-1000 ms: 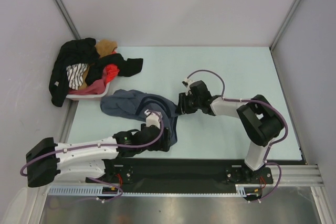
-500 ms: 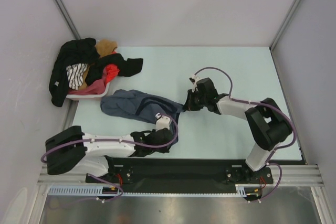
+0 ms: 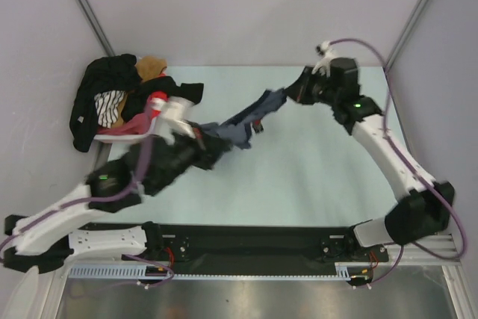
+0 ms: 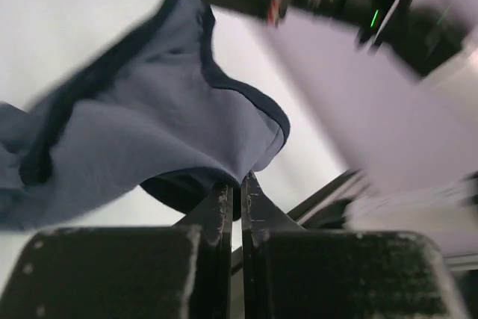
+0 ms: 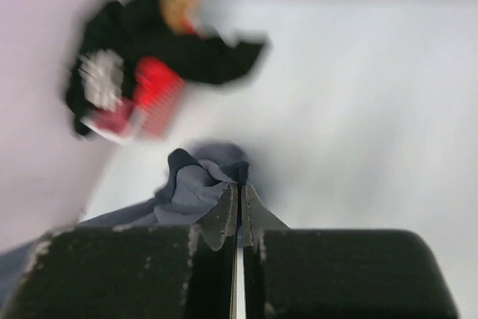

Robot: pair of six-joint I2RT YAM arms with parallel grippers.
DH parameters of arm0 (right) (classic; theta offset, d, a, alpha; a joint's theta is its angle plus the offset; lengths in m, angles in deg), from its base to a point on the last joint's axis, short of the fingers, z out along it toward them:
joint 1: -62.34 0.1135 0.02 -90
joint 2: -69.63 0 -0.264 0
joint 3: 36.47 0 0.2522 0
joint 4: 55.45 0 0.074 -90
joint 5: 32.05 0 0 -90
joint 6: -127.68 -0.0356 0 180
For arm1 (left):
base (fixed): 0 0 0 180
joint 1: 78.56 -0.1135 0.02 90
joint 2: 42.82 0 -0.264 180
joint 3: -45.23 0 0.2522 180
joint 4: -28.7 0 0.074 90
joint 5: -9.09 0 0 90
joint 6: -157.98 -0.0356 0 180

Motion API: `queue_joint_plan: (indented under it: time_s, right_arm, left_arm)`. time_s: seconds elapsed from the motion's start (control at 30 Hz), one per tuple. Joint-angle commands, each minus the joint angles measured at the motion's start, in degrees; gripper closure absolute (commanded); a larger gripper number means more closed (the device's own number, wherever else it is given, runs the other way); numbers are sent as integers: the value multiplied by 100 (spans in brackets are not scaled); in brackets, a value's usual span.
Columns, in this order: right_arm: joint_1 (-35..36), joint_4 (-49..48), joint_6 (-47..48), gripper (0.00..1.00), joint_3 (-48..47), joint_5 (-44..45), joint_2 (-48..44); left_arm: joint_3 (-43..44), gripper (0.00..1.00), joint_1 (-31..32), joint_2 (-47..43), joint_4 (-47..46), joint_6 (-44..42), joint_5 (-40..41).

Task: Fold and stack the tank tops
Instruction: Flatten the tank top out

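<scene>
Soft dark-hemmed blue-grey tank top (image 3: 243, 126) between left gripper (image 4: 239, 188) and right gripper (image 5: 239, 192); both jaws tight on it

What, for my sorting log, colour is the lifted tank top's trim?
Dark navy, on the blue-grey tank top; clearest in left wrist view.

Both arms are swinging up and apart. The left pincer (image 3: 205, 138) and right pincer (image 3: 293, 95), open a moment ago, are now clamping opposite ends of the blue-grey tank top (image 3: 250, 117). They are lifting it off the counter (image 3: 314, 177) and stretching it between them.
</scene>
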Motion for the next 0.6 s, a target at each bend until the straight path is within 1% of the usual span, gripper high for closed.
queue_joint_plan:
  time_s: [0.0,0.03,0.07,0.1,0.13,0.2,0.27,0.33,0.4,0.47,0.5,0.57]
  right_arm:
    - [-140,598,158,100,-1016,-113,-1645]
    - [-132,624,211,100,-1060,-96,-1952]
    - [-132,651,229,100,-1069,-78,-2207]
    - [-132,633,263,100,-1052,-87,-2714]
    - [-132,625,299,100,-1017,-87,-2911]
    - [-123,747,308,100,-1060,176,-3332]
    - [-123,940,412,100,-1139,430,-3448]
    - [-123,1002,440,100,-1219,598,-3449]
    - [-132,1064,466,100,-1297,818,-3309]
    - [-132,1265,431,100,-1604,1063,-2862]
    - [-149,1310,413,100,-1727,1082,-2642]
    - [-202,1293,326,100,-2034,1117,-2108]
  left_arm:
    - [1009,100,-9,-752,757,-764,-108]
    - [1142,100,-9,-954,730,-851,-423]
    - [1343,100,-9,-1034,643,-904,-609]
    - [1441,100,-9,-1096,616,-957,-724]
    - [1520,100,-18,-1148,581,-1001,-864]
    - [1652,100,-9,-1175,441,-1063,-892]
    - [1705,100,-9,-1175,274,-1107,-787]
    - [1723,100,-9,-1167,151,-1098,-638]
    - [1723,99,-18,-1097,36,-1107,-217]
    - [1741,100,-18,-1018,1,-1116,266]
    - [1749,100,-26,-887,-60,-1159,712]
    - [1889,100,-79,-710,-174,-1326,1224]
